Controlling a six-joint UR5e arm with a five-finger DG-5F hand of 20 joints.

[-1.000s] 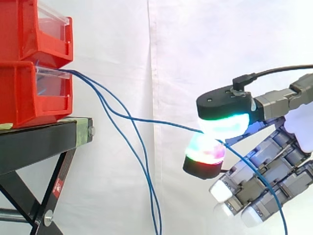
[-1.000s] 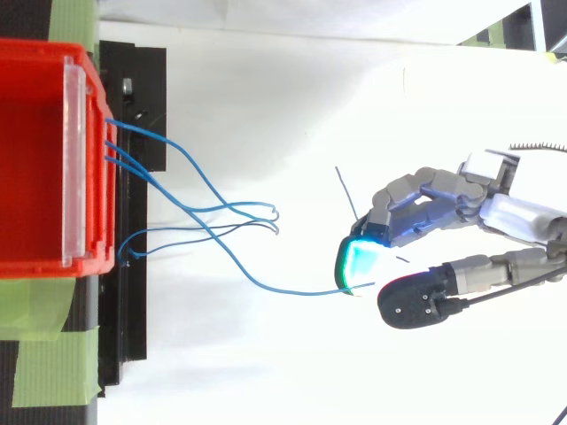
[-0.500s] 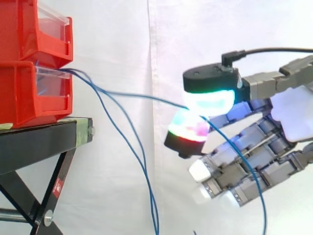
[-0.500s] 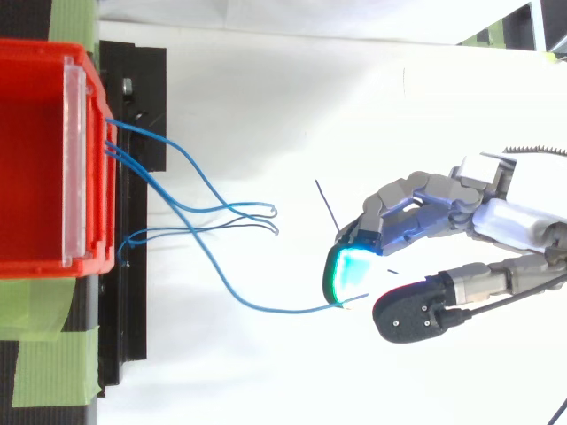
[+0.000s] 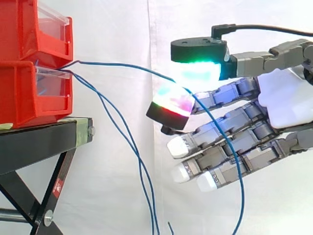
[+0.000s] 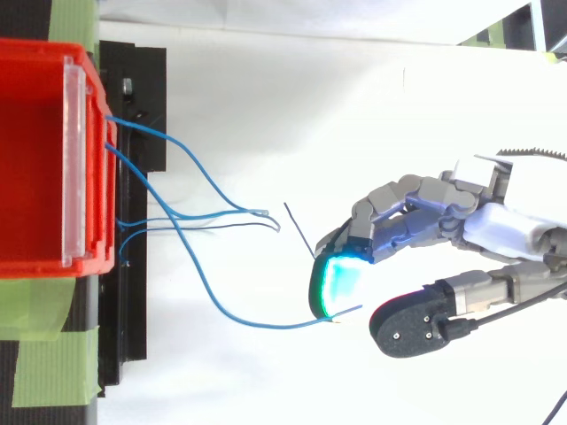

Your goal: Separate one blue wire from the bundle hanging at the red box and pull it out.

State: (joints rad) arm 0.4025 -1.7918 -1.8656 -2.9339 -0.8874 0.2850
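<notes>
Pinching one blue wire [image 5: 117, 63], apparently between its glowing pads [image 5: 195, 73], the hand [image 5: 283, 98] holds it strung from the red box [image 5: 24, 93] at the stand's [image 5: 44, 142] edge, above the hanging bundle [image 5: 138, 161]. A thin grip may slip, or crossed wires could drag along.

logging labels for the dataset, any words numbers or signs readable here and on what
No text can be read in either view.
Small red sticker on a leg of the black stand: a pale mark, too small to read.
Red bins, the hand and the blue wire it pinches: no print seen.
</notes>
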